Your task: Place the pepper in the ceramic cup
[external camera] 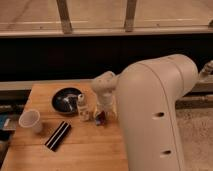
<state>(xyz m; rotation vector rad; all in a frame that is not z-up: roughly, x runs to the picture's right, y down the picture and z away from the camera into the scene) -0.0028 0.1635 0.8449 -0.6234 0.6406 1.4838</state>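
Note:
The pepper (pixel 100 119) is a small dark red thing lying on the wooden table (pixel 85 150), just right of the little bottle. My gripper (pixel 101 114) reaches down from the white wrist and sits right at the pepper, partly hiding it. The ceramic cup (pixel 30 121) is off-white and stands upright near the table's left edge, well to the left of the gripper.
A round black bowl (pixel 66 100) sits at the back of the table, left of the gripper. A small clear white-capped bottle (pixel 82 107) stands close beside the gripper. A flat black bar (pixel 57 135) lies between cup and pepper. My big white arm (pixel 155 115) covers the table's right side.

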